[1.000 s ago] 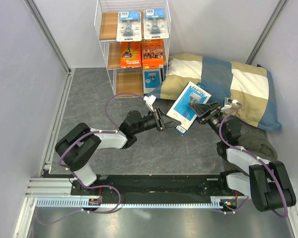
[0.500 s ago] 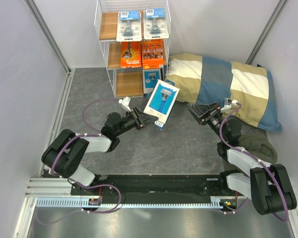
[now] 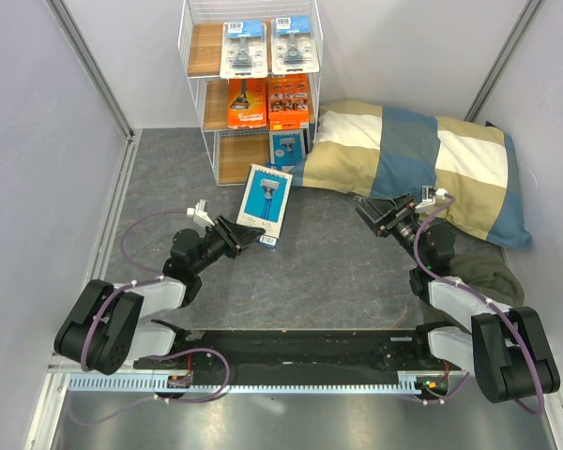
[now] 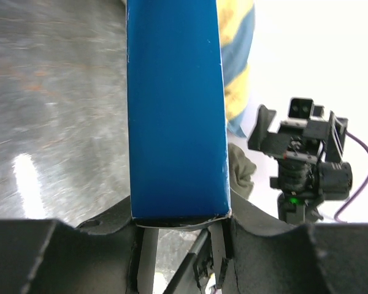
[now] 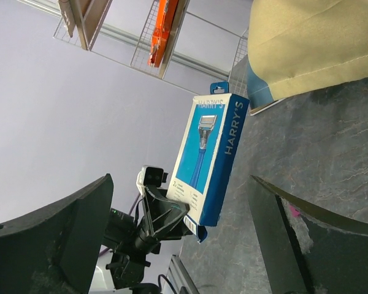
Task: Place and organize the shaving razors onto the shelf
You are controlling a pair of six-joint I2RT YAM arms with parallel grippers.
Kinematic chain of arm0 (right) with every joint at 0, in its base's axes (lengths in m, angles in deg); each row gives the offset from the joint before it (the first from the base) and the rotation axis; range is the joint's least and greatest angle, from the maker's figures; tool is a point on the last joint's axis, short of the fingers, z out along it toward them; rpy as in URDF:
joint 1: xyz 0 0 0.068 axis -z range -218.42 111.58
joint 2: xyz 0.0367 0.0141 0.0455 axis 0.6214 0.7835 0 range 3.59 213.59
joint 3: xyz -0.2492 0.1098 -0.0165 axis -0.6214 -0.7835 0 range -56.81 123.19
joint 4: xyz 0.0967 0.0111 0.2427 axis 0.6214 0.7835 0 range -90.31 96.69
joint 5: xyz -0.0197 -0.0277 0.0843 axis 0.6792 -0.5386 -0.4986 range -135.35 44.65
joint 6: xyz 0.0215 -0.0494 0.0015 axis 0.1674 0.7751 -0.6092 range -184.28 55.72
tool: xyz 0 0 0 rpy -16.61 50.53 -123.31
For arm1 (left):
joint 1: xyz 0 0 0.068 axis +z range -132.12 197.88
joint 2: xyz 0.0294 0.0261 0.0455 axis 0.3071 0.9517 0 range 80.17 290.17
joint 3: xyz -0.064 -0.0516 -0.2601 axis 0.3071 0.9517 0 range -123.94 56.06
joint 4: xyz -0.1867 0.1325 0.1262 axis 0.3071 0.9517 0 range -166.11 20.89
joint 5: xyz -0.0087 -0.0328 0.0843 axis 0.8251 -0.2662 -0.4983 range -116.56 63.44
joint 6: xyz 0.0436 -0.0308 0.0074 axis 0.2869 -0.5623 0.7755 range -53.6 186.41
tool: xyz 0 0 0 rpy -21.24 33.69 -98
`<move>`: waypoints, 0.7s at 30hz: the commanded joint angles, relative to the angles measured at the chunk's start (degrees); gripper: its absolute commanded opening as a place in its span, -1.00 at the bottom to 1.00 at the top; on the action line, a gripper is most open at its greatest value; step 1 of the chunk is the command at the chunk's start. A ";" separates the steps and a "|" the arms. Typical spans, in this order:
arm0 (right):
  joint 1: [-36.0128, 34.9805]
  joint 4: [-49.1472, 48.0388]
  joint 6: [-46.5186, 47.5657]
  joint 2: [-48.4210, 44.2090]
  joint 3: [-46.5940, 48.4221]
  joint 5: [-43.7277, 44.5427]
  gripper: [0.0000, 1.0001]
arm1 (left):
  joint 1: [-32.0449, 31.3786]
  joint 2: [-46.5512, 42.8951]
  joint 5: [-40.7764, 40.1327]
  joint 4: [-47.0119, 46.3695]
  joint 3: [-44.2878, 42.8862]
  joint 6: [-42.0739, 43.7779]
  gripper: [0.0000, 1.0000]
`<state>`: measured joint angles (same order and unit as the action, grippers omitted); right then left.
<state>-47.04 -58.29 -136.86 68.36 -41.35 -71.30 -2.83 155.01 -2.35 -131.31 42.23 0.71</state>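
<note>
My left gripper (image 3: 247,235) is shut on the bottom edge of a blue razor box (image 3: 266,195) and holds it upright above the floor, in front of the shelf (image 3: 199,94). The box fills the left wrist view (image 4: 175,110) between my jaws (image 4: 179,223). It also shows in the right wrist view (image 5: 208,159). My right gripper (image 3: 371,214) is open and empty, right of the box. The shelf holds two clear blister packs (image 3: 243,49) on top, two orange packs (image 3: 247,103) in the middle and a blue box (image 3: 286,150) at the bottom right.
A blue-and-beige checked pillow (image 3: 422,164) lies right of the shelf, its corner touching the bottom tier. A dark olive cloth (image 3: 488,267) lies by the right arm. Grey walls close in both sides. The bottom tier's left half (image 3: 242,157) is bare wood.
The left gripper has carried the blue box leftward, away from the right gripper, and turned it upright in front of the shelf. The right gripper has let go and stayed in place, open.
</note>
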 commanded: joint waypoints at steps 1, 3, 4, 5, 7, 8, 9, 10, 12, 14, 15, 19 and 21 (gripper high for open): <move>0.10 -1.62 1.38 0.18 0.80 -1.12 0.96 | 1.81 -5.50 -3.46 2.63 0.73 1.26 -0.60; 0.01 -1.53 1.30 0.35 0.80 -1.12 0.96 | 2.69 -7.77 -4.51 7.02 0.38 2.41 -0.61; 0.01 -1.53 1.38 0.44 0.62 -1.20 0.96 | 3.04 -8.40 -4.87 8.34 0.03 2.76 -0.61; 0.01 -1.61 1.38 0.53 0.62 -1.29 0.96 | 3.65 -8.93 -5.13 9.57 -0.24 3.28 -0.62; 0.10 -1.53 1.38 0.53 0.53 -1.38 0.96 | 4.45 -9.90 -5.14 12.56 -1.11 3.73 -0.63; 0.01 -1.61 1.38 0.62 0.53 -1.20 0.96 | 5.06 -9.98 -5.05 13.09 -1.46 4.25 -0.63; 0.01 -1.61 1.38 0.62 0.45 -1.29 0.96 | 5.41 -9.90 -4.70 14.32 -1.90 4.43 -0.63; 0.01 -1.44 1.38 0.70 0.53 -1.38 0.96 | 5.76 -9.46 -4.43 14.59 -2.69 4.61 -0.63; 0.10 -1.53 1.39 0.97 0.44 -1.47 0.96 | 6.64 -8.67 -3.47 14.86 -3.49 5.05 -0.63; 0.10 -1.53 1.47 1.23 0.53 -1.55 0.96 | 7.34 -7.27 -3.29 14.86 -4.37 5.13 -0.63; 0.10 -1.53 1.39 1.41 0.62 -1.64 0.96 | 7.52 -6.74 -2.85 14.51 -4.80 5.13 -0.63; 0.10 -1.44 1.56 1.76 0.80 -1.99 0.96 | 8.40 -3.23 -1.80 14.24 -7.87 6.01 -0.63; 0.10 -1.44 1.65 2.02 0.71 -2.08 0.96 | 8.93 -0.77 -1.01 14.42 -9.20 6.36 -0.63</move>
<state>-47.02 -58.25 -136.44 69.83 -41.35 -72.53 5.15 151.41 -5.43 -114.61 37.69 3.58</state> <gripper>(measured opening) 0.982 0.414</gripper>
